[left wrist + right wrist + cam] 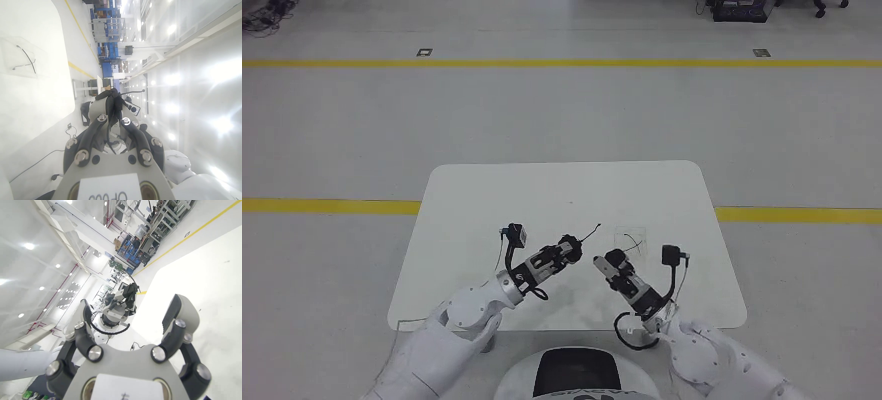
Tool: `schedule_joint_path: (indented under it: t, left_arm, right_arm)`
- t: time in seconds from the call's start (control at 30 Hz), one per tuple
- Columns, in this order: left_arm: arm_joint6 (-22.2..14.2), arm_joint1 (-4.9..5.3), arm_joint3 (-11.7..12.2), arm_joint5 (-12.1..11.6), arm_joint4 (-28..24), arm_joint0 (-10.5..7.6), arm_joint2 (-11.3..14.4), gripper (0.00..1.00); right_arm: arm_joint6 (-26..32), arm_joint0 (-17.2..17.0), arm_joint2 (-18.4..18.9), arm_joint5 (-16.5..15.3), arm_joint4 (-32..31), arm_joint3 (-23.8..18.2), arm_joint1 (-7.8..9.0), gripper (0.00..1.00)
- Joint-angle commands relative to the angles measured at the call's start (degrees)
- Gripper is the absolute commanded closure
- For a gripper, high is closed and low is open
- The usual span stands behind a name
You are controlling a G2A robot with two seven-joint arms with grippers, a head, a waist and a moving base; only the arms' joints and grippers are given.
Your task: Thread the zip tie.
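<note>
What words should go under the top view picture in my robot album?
Left gripper holds a zip tie over the white table; right gripper is open beside it.

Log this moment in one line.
left gripper: shut on zip tie | right gripper: open, empty | two spare ties in clear tray on table

The thin black plastic zip tie (133,92) is hidden where the left gripper (113,98) clamps it between its black pads. Ahead of that gripper's tips, the clear flat plastic tray (11,56) with spare black ties (29,60) is cut off by the picture's edge. From above, the held tie's free end can be made out.
</note>
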Motion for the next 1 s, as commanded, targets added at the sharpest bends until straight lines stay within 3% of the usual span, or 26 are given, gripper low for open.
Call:
schedule_joint_path:
  t: [0.0,0.23,0.47,0.67,0.97]
  left_arm:
    - [-0.2,0.15,-0.2,-0.2,-0.5,0.48,-0.6,1.0]
    - [-0.8,0.64,-0.9,-0.5,-1.1,1.7,-2.5,1.0]
    - [-0.9,0.82,-1.5,-0.5,-1.1,2.28,-2.9,1.0]
    - [-0.9,0.86,-1.5,-0.6,-1.1,2.42,-2.9,1.0]
    - [-0.7,0.89,-1.5,-0.7,-1.1,2.53,-3.0,1.0]
  right_arm:
    - [1.4,-0.2,1.1,0.0,2.4,-1.0,0.6,0.0]
    - [12.2,-1.8,6.6,0.0,11.7,-3.3,1.13,0.0]
    - [31.0,-5.5,17.5,0.0,23.7,-2.5,-1.77,0.0]
    - [51.5,-9.4,29.5,0.0,34.0,1.2,-7.62,0.0]
    - [82.0,-10.7,43.3,0.0,43.5,9.7,-19.86,0.0]
